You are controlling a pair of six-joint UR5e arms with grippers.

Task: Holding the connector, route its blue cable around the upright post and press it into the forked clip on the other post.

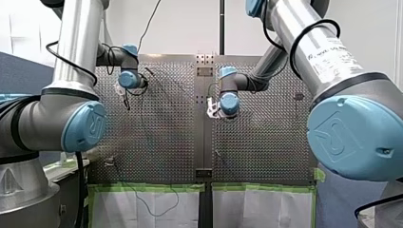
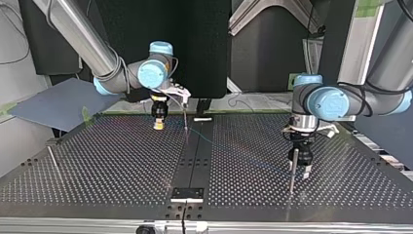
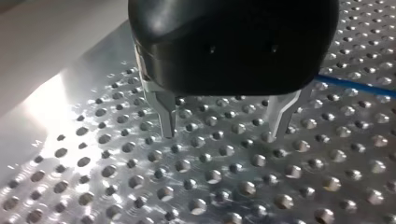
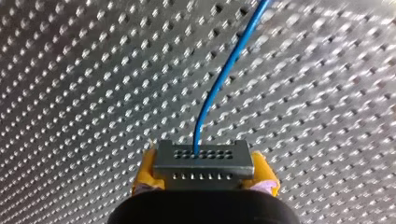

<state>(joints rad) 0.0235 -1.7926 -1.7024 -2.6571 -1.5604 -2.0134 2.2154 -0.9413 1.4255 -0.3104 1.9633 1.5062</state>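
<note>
With my right gripper (image 4: 205, 176): clamped on the connector (image 4: 204, 158), yellow pads (image 4: 144, 175) pressed to its two short ends. With my left gripper (image 3: 223, 128): metal fingers (image 3: 166, 116) spread apart above the bare perforated table (image 3: 140, 186), gripping nothing.

Seen in the top view just left of the dark centre strip (image 2: 195, 156), near its far end: the connector, low over the plate. Leaving one hole in its face, then trailing across the strip toward the right side: the blue cable (image 4: 233, 60), thin and faint at that range.

Judged light and limp: a single thin wire, likely to bend wherever led, to spring back a little, and to kink or pull out of the housing under a hard tug. Connector judged small, rigid and hard-edged; best gripped as now, across the body, clear of the wire's exit. For seating in the forked clip, probably better to pinch the wire itself close to the fork, gently.

Around: a thin upright post (image 2: 185, 117) just at the strip's left edge, close beside the connector. A second post (image 2: 293, 168) well right of the strip, just beside my left gripper. A leaning rod (image 2: 52, 158) far to the strip's left. Cannot make out the fork on any of them: too small. Likely in the way: the upright post, so near the held connector, and my left gripper, close against the second post and beside the wire's run.
</note>
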